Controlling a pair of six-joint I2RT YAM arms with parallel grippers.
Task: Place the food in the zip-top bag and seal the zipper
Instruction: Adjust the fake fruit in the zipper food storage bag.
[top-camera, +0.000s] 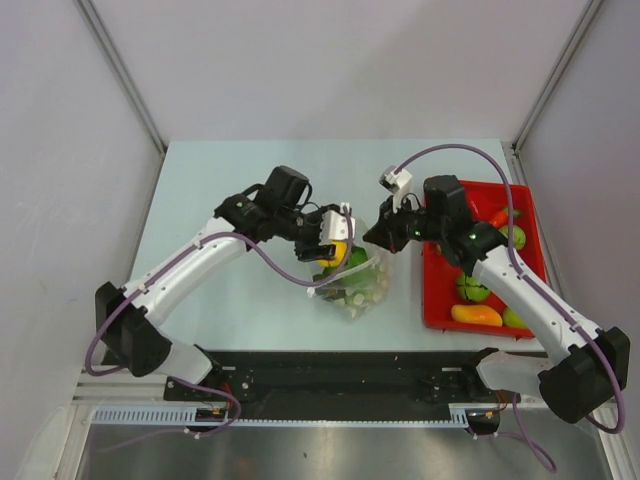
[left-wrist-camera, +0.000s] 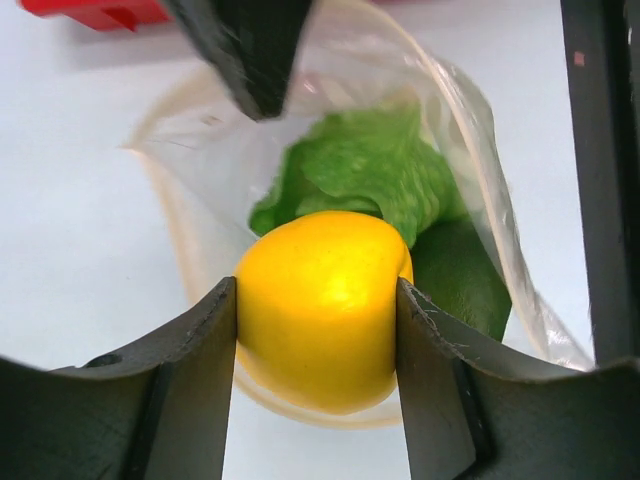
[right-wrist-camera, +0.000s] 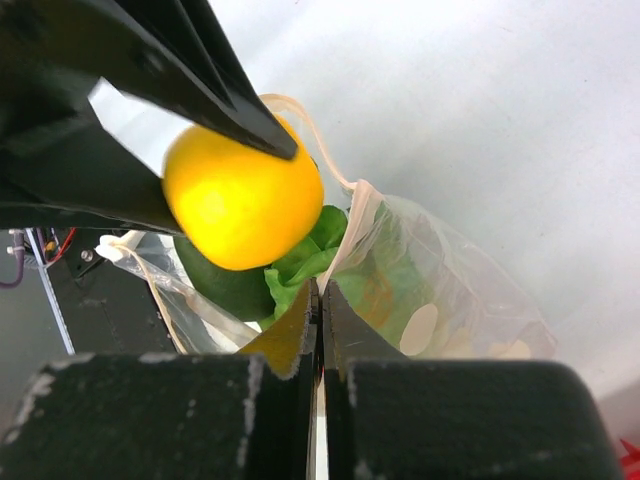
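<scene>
Two grippers meet at the mouth of the zip-top bag (top-camera: 358, 288), which is held up between your arms. Your left gripper (left-wrist-camera: 318, 300) is clenched on a round yellow fruit (left-wrist-camera: 320, 310), with one finger on each side of it. It holds the fruit right at the bag's opening, above the lettuce (left-wrist-camera: 370, 170) and a dark green piece (left-wrist-camera: 465, 275) already inside. Your right gripper (right-wrist-camera: 320, 300) has its fingers pinched together on the bag's rim; that edge is raised and the mouth gapes. From the top view you can see the open end pointing away from the arm bases and the closed bottom toward the near edge, so the bag's long axis runs roughly near to far. The zipper (left-wrist-camera: 172, 235) shows as a pale strip curving round the open mouth, unsealed. More food (top-camera: 476, 315) sits in the red tray (top-camera: 432, 300) on your right.
</scene>
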